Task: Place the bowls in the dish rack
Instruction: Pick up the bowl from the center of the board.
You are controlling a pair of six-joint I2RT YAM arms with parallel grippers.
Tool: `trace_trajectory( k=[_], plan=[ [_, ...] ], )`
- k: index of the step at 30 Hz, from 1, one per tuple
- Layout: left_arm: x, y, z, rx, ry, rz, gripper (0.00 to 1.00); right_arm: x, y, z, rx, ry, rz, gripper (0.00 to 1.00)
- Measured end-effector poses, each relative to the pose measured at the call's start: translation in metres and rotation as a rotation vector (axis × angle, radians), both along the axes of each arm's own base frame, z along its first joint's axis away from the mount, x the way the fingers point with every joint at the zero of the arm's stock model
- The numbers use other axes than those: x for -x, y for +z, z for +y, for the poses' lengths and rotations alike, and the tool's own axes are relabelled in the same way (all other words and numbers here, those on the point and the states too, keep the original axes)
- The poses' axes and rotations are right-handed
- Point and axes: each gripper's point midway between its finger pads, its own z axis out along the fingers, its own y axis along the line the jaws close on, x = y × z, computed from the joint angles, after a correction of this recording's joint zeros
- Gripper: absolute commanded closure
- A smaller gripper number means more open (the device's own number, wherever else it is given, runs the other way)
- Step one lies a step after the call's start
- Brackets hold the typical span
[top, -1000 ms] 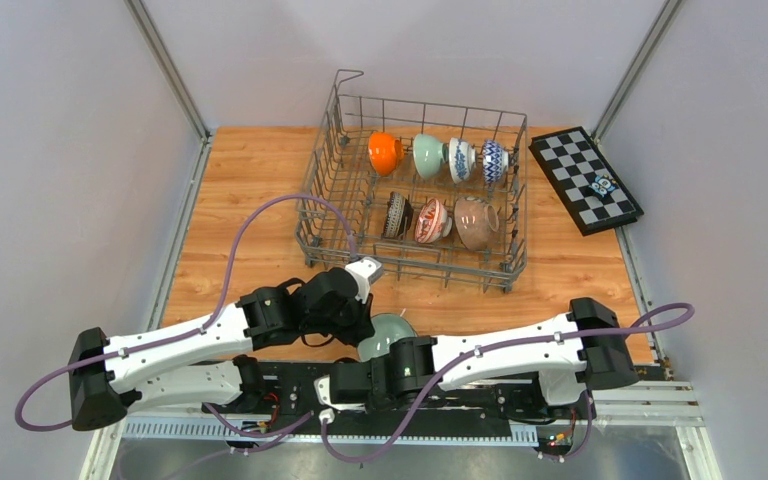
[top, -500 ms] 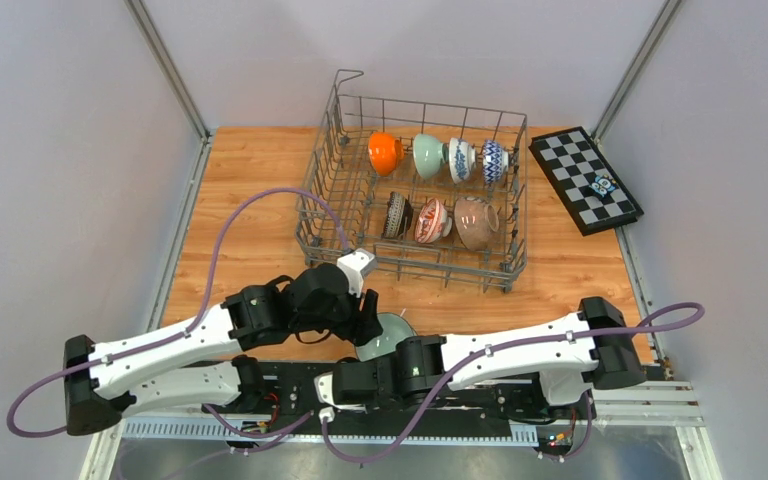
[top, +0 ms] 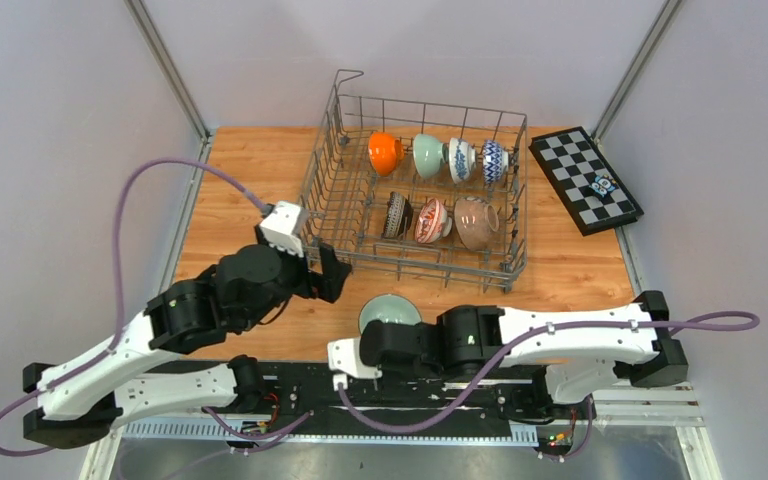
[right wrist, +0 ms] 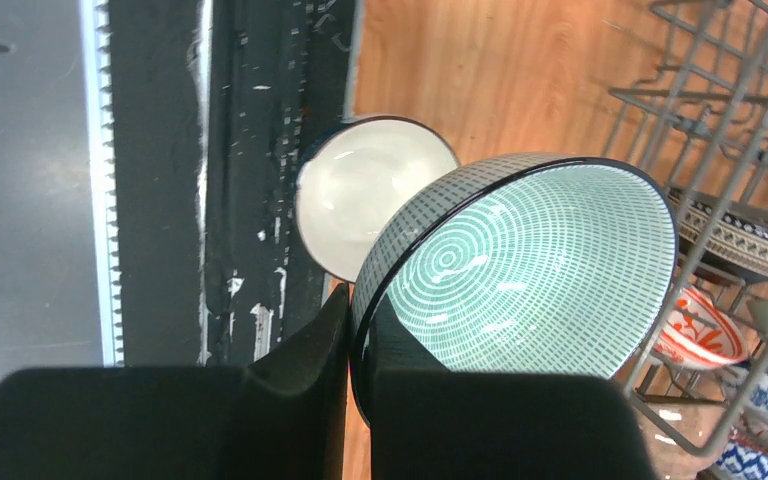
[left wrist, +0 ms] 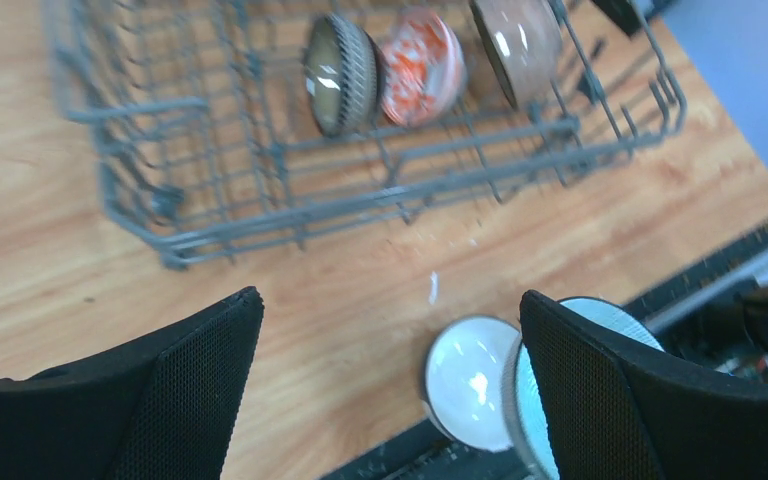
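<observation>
Right gripper [right wrist: 353, 335]: jaws pinching the rim of the pale green bowl [right wrist: 520, 270] above the worktop's near edge. The dish rack [top: 415, 262] lies just beyond it. Left gripper [left wrist: 388, 330]: jaws spread, empty, at the rack's near-left corner.

Large grey wire dish rack [top: 322, 185], orange-brown wood-grain table [top: 245, 190], flat board [top: 585, 180] in black-and-white chequers, robot arms [top: 580, 335] white shells with black joints. Rack bowls: plain orange ceramic bowl [top: 384, 153], pale green ceramic bowl [top: 427, 155], white bowl with blue pattern [top: 460, 159], blue-white zigzag bowl [top: 493, 160], dark-rimmed beige ribbed bowl [top: 395, 214], red-white patterned bowl [top: 430, 220], plain pinkish-beige bowl [top: 475, 222]. Round teal bowl [right wrist: 520, 270] is teal inside with fine white dashed concentric rings, black rim, pale grey-white grid outside; small glossy white bowl [right wrist: 370, 195] has a dark rim.
</observation>
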Motion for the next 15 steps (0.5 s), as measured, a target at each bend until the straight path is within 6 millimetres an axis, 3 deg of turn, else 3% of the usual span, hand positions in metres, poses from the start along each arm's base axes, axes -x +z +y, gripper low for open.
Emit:
trace_trajectory(
  k=[3, 8, 11, 15],
  plan=[
    [-0.007, 0.026, 0.03, 0.015, 0.096, -0.085, 0.0, -0.02, 0.014, 0.001, -0.053, -0.068, 0.018, 0.97],
    [-0.009, 0.047, 0.071, 0.024, 0.191, -0.184, 0.0, -0.053, 0.047, 0.012, -0.197, -0.159, 0.055, 0.97],
    [-0.007, 0.049, 0.087, 0.021, 0.211, -0.219, 0.0, -0.075, 0.075, 0.023, -0.312, -0.205, 0.07, 0.97],
    [-0.005, 0.036, 0.095, -0.007, 0.212, -0.232, 0.0, -0.108, 0.122, 0.035, -0.487, -0.277, 0.083, 0.97]
  ],
)
